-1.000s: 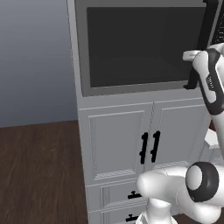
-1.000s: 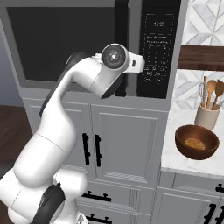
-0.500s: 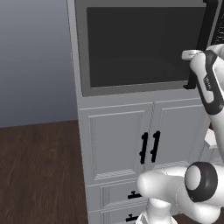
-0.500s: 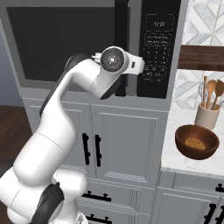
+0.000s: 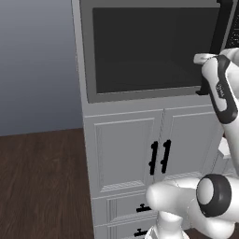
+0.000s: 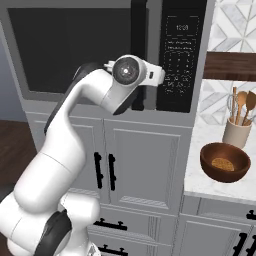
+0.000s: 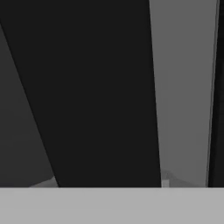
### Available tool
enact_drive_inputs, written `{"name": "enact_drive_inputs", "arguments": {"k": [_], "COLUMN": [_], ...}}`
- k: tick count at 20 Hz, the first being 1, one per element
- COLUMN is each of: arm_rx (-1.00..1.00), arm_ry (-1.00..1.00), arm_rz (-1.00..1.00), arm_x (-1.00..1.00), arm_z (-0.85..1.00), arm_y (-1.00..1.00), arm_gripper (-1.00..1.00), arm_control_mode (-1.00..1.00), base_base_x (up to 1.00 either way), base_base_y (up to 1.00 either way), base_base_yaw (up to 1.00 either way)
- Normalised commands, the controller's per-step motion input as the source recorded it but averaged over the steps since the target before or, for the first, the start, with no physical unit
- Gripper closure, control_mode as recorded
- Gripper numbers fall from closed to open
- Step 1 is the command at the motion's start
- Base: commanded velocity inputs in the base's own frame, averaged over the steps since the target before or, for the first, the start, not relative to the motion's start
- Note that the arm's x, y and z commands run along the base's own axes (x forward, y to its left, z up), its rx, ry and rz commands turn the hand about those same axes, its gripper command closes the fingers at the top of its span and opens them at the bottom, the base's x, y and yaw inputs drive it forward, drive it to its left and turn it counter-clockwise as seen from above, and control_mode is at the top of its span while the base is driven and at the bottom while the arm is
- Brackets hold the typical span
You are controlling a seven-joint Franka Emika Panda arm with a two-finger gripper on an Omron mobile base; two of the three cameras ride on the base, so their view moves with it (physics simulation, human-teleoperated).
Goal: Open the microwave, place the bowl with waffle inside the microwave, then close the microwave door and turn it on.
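- Hand: we see the gripper [image 6: 142, 97] at the lower end of the long black bar handle [image 6: 138, 30], at the right edge of the microwave door [image 5: 149, 49]; the robot's white wrist hides the fingers, so we cannot tell whether they stand apart or are clamped on the bar.
- Hand view: a broad black bar [image 7: 96, 92] runs from top to bottom very close to the camera, with the grey door frame [image 7: 183, 87] to its right.
- Microwave [image 6: 100, 50]: its door is shut, the dark glass facing us; the black control strip [image 6: 180, 55] lies right of the handle.
- Bowl [image 6: 225, 162]: reddish-brown, holding the waffle [image 6: 222, 163]; it rests on the pale counter [image 6: 197, 172] right of the microwave, well apart from the hand.
- Beyond the bowl: a utensil holder [image 6: 236, 131] with wooden spoons.
- Below the microwave: grey cabinet doors [image 5: 140, 154] with short black handles.
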Motion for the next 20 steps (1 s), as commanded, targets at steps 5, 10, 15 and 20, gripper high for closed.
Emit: {"name": "enact_drive_inputs", "arguments": {"k": [5,10,15,20], "arm_rx": [0.0,-0.06,-0.15,-0.21], "arm_ry": [0.0,-0.06,-0.24,-0.26], "arm_rz": [-0.32,-0.37,-0.31,-0.28], "arm_x": [-0.75,-1.0,-1.0,-1.0], "arm_z": [0.06,0.08,0.0,0.0], "arm_y": [0.0,0.01,0.21,0.49], "arm_gripper": [1.0,1.0,1.0,1.0], "arm_control_mode": [-1.0,-1.0,-1.0,-1.0], "base_base_x": [0.0,0.0,0.0,0.0], "base_base_y": [0.0,0.0,0.0,0.0], "base_base_yaw": [0.0,0.0,0.0,0.0]}}
